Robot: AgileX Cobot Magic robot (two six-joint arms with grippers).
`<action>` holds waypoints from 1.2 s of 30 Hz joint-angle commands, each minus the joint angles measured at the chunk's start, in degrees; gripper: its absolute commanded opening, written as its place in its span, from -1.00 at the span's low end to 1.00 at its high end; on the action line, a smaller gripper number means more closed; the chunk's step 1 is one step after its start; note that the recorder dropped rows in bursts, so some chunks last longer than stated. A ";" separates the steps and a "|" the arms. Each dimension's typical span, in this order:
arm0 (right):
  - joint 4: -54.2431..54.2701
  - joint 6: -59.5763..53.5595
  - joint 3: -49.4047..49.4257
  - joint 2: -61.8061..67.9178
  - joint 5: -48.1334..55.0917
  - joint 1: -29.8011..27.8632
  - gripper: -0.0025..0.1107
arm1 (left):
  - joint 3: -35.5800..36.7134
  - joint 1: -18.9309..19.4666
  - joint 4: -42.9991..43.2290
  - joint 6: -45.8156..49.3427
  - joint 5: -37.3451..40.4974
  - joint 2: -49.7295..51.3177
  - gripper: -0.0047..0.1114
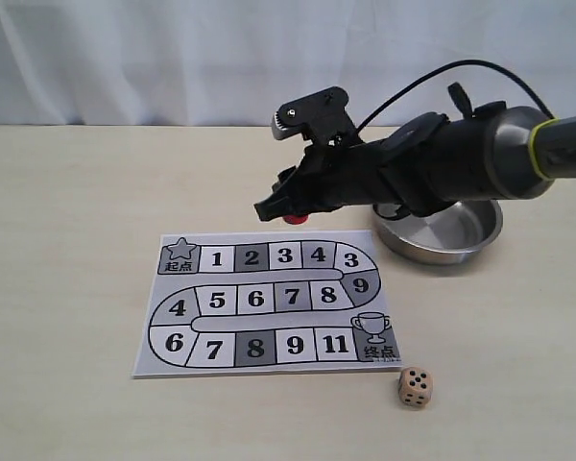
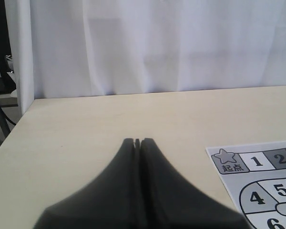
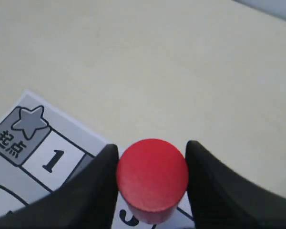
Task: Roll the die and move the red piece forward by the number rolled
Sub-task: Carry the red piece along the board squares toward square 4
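Right jaws clamp the red piece (image 3: 152, 179) mid-frame, left jaws together; match the die (image 1: 416, 386) pips, then lower it upright.

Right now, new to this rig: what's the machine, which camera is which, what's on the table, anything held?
It is a two-armed robot with a gripper on each arm. The wide picture comes from a camera off the arms; the other two come from wrist cameras. On the table lie a numbered game board, a wooden die beside its finish corner, and a steel bowl. The left gripper is shut and empty. The right gripper is closed on the red piece, a plain red cylinder, by the board's edge.
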 commanded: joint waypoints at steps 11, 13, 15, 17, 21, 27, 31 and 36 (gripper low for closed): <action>1.31 0.53 5.60 0.45 -0.54 -4.63 -0.89 | 0.09 0.00 -0.07 0.20 -0.63 -0.17 -0.92; 1.21 0.53 5.48 2.38 0.34 -4.52 -0.89 | 0.09 0.00 -0.07 0.20 -0.63 -0.17 -0.92; 1.21 0.53 5.46 4.26 -0.51 -4.30 -0.89 | 0.09 0.00 -0.07 0.20 -0.63 -0.17 -0.92; 1.21 0.53 5.46 5.45 -0.70 -4.04 -0.89 | 0.09 0.00 -0.07 0.20 -0.63 -0.17 -0.92; 1.21 0.11 5.46 6.25 -0.37 -4.04 -0.89 | 0.09 0.00 -0.07 0.20 -0.63 -0.17 -0.92; 1.21 0.11 5.46 5.39 -0.48 -4.04 -0.89 | 0.09 0.00 -0.07 0.20 -0.63 -0.17 -0.92; 1.21 0.11 5.46 2.98 -1.35 -4.04 -0.89 | 0.09 0.00 -0.07 0.20 -0.63 -0.17 -0.92; 1.21 0.11 5.46 -2.09 -1.54 -4.04 -0.89 | 0.09 0.00 -0.07 0.20 -0.63 -0.17 -0.92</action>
